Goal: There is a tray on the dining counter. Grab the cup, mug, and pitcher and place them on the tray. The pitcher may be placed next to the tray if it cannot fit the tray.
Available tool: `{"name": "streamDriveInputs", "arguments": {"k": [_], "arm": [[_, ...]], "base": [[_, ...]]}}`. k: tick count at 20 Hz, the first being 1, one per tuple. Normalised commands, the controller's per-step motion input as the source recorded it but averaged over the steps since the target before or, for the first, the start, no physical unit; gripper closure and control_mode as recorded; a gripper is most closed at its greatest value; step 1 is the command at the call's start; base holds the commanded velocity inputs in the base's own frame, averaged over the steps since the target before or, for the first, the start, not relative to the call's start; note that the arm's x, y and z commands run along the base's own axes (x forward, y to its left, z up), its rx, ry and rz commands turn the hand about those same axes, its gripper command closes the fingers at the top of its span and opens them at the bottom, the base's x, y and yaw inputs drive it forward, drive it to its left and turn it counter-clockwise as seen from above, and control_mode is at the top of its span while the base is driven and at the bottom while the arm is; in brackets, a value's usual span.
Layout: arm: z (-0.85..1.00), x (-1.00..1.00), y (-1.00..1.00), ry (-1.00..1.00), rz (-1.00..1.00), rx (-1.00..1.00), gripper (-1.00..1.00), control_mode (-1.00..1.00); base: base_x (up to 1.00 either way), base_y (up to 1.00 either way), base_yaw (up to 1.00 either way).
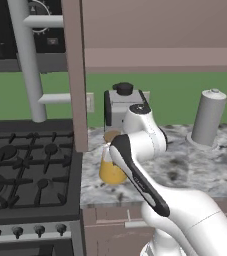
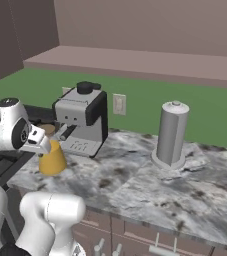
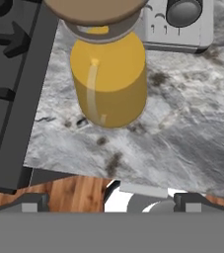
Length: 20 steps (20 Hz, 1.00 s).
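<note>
The pitcher [image 1: 110, 169] [image 2: 53, 159] [image 3: 108, 79], a conical glass carafe with orange-yellow contents and a brownish neck, stands upright on the marbled worktop [image 2: 135, 185] between the stove and the coffee machine. My gripper [image 2: 39, 145] [image 3: 113, 203] hovers over the pitcher's neck on the side toward the worktop's front edge. Its fingertips [image 3: 32, 202] stand wide apart, open and holding nothing. In the hand view the pitcher lies ahead of the fingers, not between them. The tray, cup, mug and dining counter are out of view.
A black gas stove [image 1: 25, 170] [image 3: 10, 74] borders the pitcher on the left. A coffee machine [image 1: 122, 107] [image 2: 82, 120] stands right behind it. A grey upright cylinder [image 1: 208, 117] [image 2: 171, 134] stands further right. A brown vertical panel [image 1: 75, 75] rises beside the stove.
</note>
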Motion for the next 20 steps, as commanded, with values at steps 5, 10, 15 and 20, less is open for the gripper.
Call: {"name": "streamDriveInputs", "arguments": {"k": [5, 10, 15, 20], "arm": [[-0.01, 0.05, 0.00, -0.02, 0.00, 0.00, -1.00, -1.00], [-0.03, 0.00, 0.00, -0.06, 0.00, 0.00, -1.00, -1.00], [-0.04, 0.01, 0.00, -0.05, 0.00, 0.00, -1.00, -1.00], [-0.07, 0.04, 0.00, -0.04, 0.00, 0.00, -1.00, -1.00]], "base": [[0.00, 0.00, 0.00], [0.00, 0.00, 0.00], [0.00, 0.00, 0.00], [0.00, 0.00, 0.00]]}}
